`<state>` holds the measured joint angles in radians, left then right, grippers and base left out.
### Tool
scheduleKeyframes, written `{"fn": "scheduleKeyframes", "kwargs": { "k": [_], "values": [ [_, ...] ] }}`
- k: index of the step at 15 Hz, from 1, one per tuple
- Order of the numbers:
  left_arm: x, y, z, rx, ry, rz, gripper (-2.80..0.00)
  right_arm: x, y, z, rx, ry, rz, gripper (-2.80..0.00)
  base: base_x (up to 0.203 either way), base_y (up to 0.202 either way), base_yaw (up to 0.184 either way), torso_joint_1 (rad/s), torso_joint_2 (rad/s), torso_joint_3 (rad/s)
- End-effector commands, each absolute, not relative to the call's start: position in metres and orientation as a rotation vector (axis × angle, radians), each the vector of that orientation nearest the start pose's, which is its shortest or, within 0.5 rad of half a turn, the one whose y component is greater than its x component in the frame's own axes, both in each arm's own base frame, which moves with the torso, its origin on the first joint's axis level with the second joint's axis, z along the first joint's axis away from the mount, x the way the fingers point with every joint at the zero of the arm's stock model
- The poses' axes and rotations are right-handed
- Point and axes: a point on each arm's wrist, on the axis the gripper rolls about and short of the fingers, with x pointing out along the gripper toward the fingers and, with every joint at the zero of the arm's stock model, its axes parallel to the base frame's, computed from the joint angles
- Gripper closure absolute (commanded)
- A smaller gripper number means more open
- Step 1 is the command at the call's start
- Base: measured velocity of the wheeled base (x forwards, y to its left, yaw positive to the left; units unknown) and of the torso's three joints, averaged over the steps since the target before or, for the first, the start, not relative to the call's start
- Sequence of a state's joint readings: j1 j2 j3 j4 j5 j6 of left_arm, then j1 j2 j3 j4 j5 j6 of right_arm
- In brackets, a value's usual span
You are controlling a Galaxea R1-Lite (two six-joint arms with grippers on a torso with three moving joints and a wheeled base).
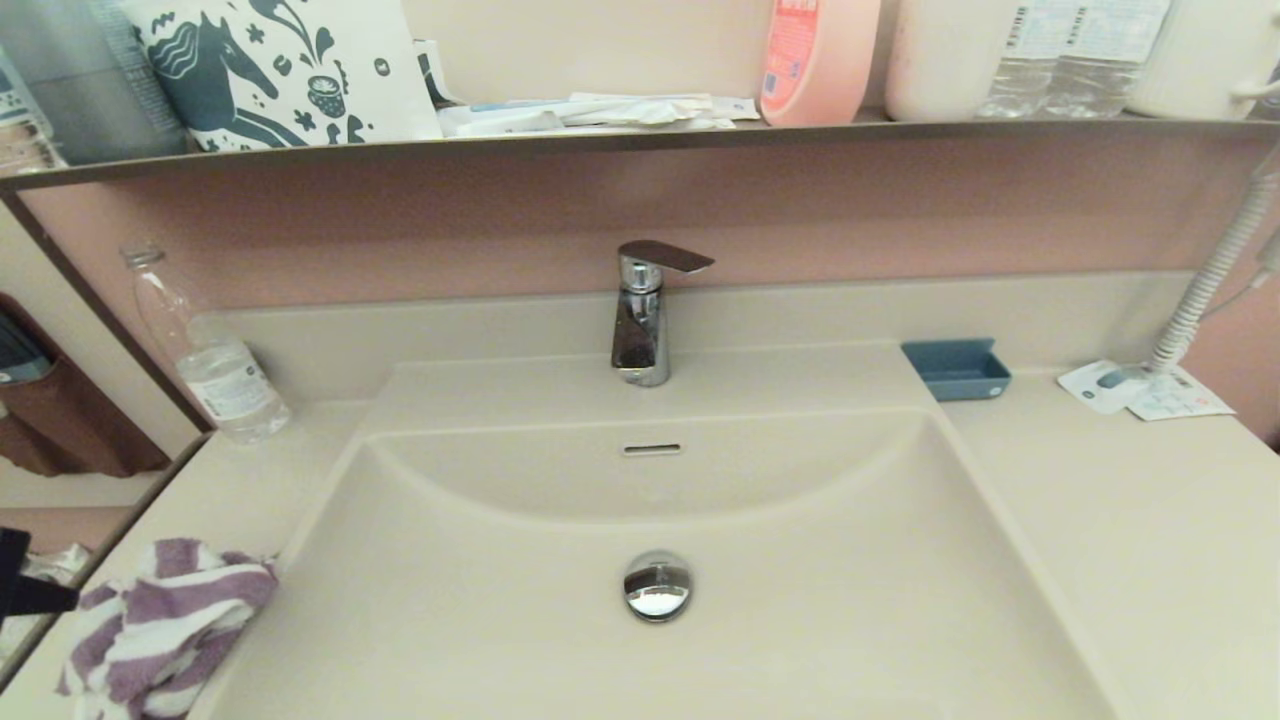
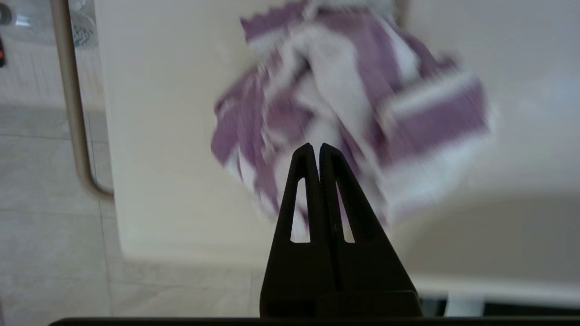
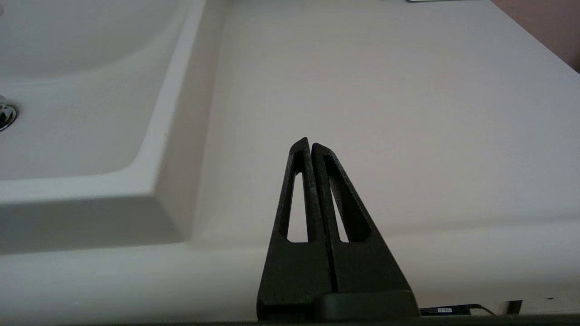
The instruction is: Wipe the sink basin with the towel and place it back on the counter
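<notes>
The towel (image 1: 160, 625) is striped purple and white, blurred in the left wrist view. The sink basin (image 1: 800, 560) and bench (image 1: 1130, 520) are cream-beige; the small tray (image 1: 957, 368) looks slate blue.

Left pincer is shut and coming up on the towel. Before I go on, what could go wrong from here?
1. The left pincer is shut; unless it opens first, it may only push the towel.
2. The towel lies bunched on the counter at the sink basin edge, so a nudge could tip it in.
3. A shallow pinch on a loose fold might slip.
</notes>
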<state>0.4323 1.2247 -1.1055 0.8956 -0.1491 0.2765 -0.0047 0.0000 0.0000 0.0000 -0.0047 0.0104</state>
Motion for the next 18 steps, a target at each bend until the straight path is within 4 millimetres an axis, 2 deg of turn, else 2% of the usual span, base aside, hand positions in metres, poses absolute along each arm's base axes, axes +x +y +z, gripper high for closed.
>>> {"fn": "scheduleKeyframes", "kwargs": {
  "k": [1, 5, 9, 13, 18],
  "values": [
    [0.143, 0.062, 0.226, -0.071, 1.033, 0.119, 0.0, -0.023, 0.0, 0.075, 0.011, 0.0, -0.009, 0.0, 0.0, 0.0, 0.0, 0.0, 0.0, 0.0],
    [0.159, 0.066, 0.206, -0.147, 1.111, 0.102, 0.0, -0.023, 0.0, 0.075, 0.01, 0.0, -0.009, 0.0, 0.0, 0.0, 0.0, 0.0, 0.0, 0.0],
    [0.17, 0.086, 0.188, -0.152, 1.075, 0.173, 0.0, -0.023, 0.0, 0.075, 0.011, 0.0, -0.009, 0.0, 0.0, 0.0, 0.0, 0.0, 0.0, 0.0],
    [0.156, 0.113, 0.179, -0.106, 1.112, 0.205, 0.0, -0.023, 0.0, 0.075, 0.01, 0.0, -0.009, 0.0, 0.0, 0.0, 0.0, 0.0, 0.0, 0.0],
    [0.134, 0.125, 0.184, -0.066, 1.096, 0.258, 0.0, -0.023, 0.0, 0.075, 0.011, 0.0, -0.009, 0.0, 0.0, 0.0, 0.0, 0.0, 0.0, 0.0]
  ]
}}
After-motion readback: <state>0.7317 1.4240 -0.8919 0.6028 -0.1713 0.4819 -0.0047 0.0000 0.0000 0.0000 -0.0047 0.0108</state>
